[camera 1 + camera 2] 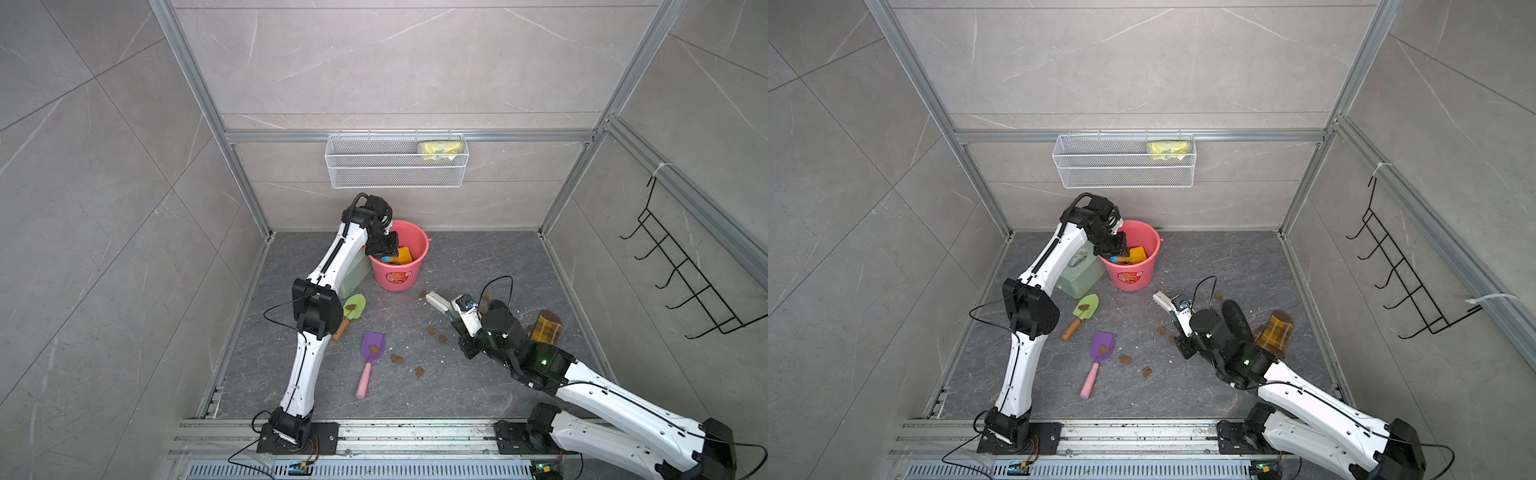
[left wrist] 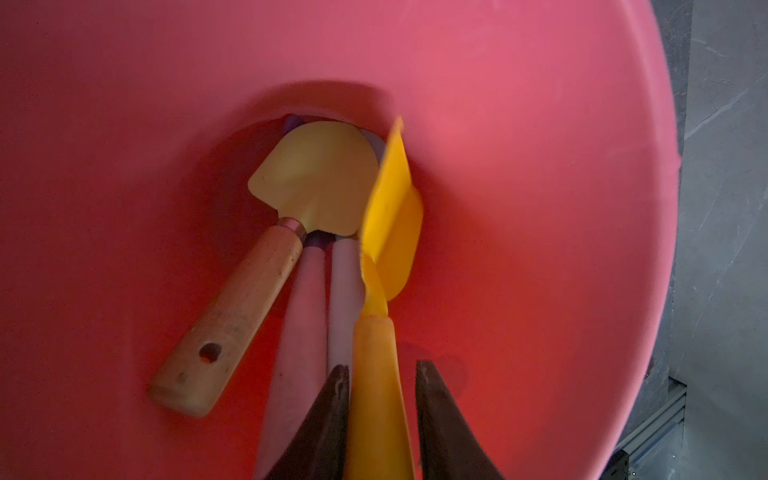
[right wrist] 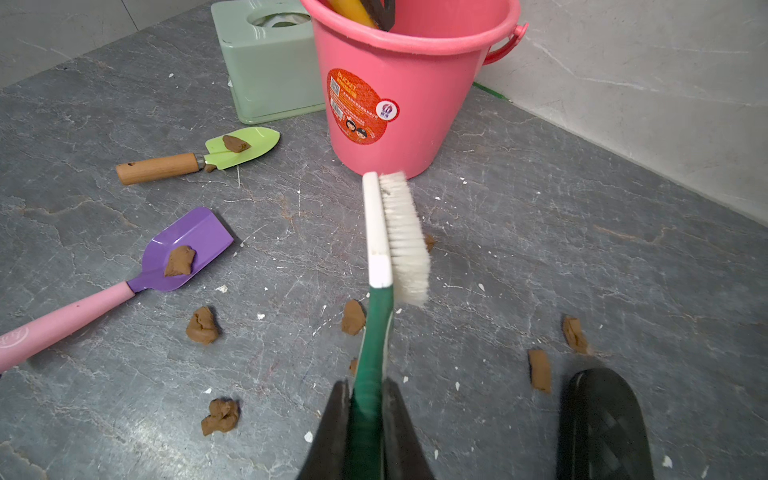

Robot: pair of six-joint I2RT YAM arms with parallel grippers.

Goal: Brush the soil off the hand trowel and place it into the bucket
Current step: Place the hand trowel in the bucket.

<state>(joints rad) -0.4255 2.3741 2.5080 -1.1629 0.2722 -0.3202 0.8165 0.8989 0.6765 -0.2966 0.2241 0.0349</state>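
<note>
The coral-pink bucket (image 1: 399, 274) (image 3: 399, 104) stands at the back of the floor. My left gripper (image 2: 382, 365) (image 1: 384, 249) reaches down inside it, open. The yellow trowel's (image 2: 390, 199) handle lies between the jaws, against one finger, with a gap to the other. A wooden-handled trowel (image 2: 232, 316) and two pink handles also lie in the bucket. My right gripper (image 3: 366, 384) (image 1: 455, 313) is shut on the green handle of a white brush (image 3: 405, 237), held above the floor. A green trowel (image 3: 243, 145) and a purple trowel (image 3: 187, 249) lie on the floor, each with a soil lump (image 3: 179, 260).
Loose soil lumps (image 3: 202, 325) are scattered on the grey floor. A sage-green tissue box (image 3: 270, 62) stands beside the bucket. A plaid bundle (image 1: 546, 328) sits by the right arm. A wire basket (image 1: 395, 160) and a black hook rack (image 1: 685, 282) hang on the walls.
</note>
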